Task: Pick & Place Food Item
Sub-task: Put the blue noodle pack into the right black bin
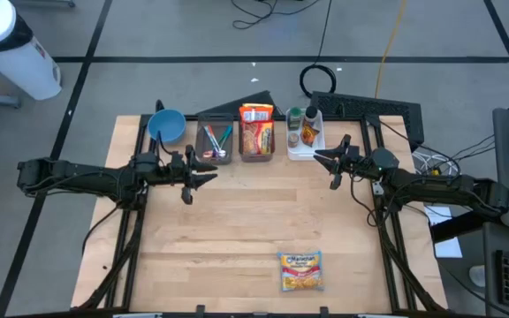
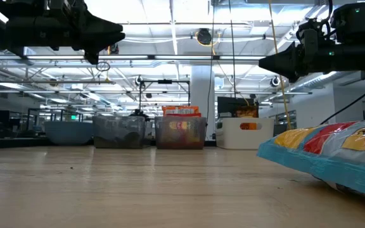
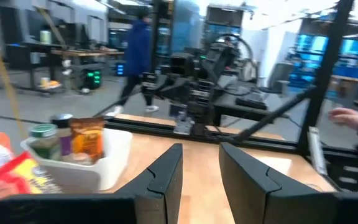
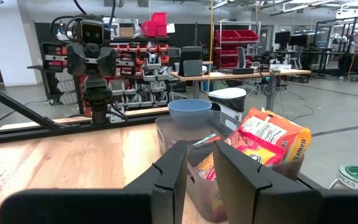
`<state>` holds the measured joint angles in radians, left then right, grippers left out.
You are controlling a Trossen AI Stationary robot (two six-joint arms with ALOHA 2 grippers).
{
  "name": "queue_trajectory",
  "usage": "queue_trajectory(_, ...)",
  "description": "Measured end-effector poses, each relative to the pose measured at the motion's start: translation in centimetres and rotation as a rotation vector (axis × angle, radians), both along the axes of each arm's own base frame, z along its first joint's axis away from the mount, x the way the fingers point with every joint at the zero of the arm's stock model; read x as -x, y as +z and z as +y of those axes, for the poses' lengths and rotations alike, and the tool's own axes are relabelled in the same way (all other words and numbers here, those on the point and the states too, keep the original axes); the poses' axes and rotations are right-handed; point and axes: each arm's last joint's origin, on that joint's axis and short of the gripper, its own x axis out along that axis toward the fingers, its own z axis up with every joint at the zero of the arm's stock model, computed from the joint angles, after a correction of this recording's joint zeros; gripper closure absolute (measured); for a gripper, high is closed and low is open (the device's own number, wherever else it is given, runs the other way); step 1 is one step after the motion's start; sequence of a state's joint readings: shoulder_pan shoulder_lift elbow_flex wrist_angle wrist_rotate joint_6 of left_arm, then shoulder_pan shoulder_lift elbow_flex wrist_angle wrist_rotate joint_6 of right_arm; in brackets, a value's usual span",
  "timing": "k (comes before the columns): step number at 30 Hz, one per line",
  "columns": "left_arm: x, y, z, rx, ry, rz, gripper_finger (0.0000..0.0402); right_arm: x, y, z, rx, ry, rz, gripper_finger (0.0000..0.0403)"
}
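**Two claws wait up high while the noodle pack lies far away**

The wooden table (image 1: 237, 230) has a row of things along its back edge. There is a blue bowl (image 1: 167, 125), then a clear bin of pens (image 1: 215, 141), then a clear bin (image 1: 257, 146) with an orange food pack (image 1: 256, 115) standing up in it. Last comes a white tray (image 1: 306, 148) with small jars and a snack bag inside.

The food item for the job is a noodle pack (image 1: 300, 270). It is yellow and red with blue ends. It lies flat near the front edge of the table, a bit to the right of the middle, well apart from both arms. In the low view it looks very big because it is just beside that camera.

The left claw (image 1: 208, 174) hangs above the table, in front of the pen bin. Its two fingers (image 3: 163, 177) have a small gap between them and nothing is in the gap.

The right claw (image 1: 322, 157) hangs above the table, near the white tray. Its fingers (image 4: 173, 171) also stand a little apart and hold nothing.

A person in dark blue (image 3: 137, 53) walks in the room behind the table.
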<state>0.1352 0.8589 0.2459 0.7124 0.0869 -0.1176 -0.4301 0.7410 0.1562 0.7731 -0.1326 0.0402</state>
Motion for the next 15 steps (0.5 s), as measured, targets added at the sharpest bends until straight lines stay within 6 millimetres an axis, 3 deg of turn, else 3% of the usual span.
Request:
queue_trajectory(8,0.05,0.04,0.39,0.211,0.115,-0.029,0.0291,0.00,0.00,0.00,0.000,0.000,0.000,0.0330)
queue_trajectory(15,0.11,0.54,0.42,0.336,0.106,-0.098,0.0291,0.00,0.00,0.00,0.000,0.000,0.000,0.0330)
